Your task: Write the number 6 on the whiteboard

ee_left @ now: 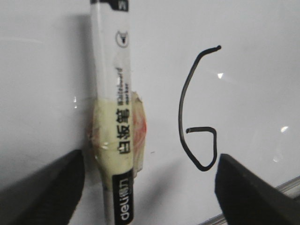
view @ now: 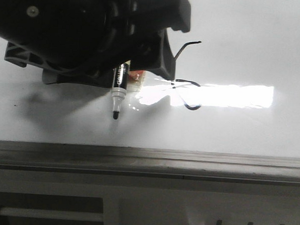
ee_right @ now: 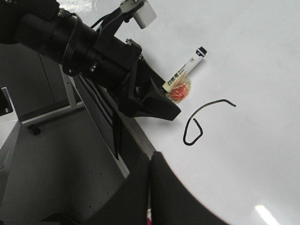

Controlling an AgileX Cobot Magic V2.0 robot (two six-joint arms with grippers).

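The whiteboard [view: 242, 47] fills the front view, its grey frame edge nearest the camera. A black number 6 [ee_left: 180, 112] is drawn on it; it also shows in the front view [view: 191, 107] and in the right wrist view [ee_right: 206, 104]. A white and black marker [ee_left: 115, 117] with a yellowish tape wad lies flat on the board beside the 6. My left gripper [ee_left: 150, 157] hovers over the marker, open, with its fingers wide apart and touching nothing. My right gripper [ee_right: 151, 161] is shut, off the board's edge near the 6.
A bright glare patch [view: 230, 95] lies across the board by the 6. A grey ridged tray [view: 146, 207] with dark slots runs below the board's frame. In the right wrist view a stand leg [ee_right: 47, 117] and grey floor lie beyond the board's edge.
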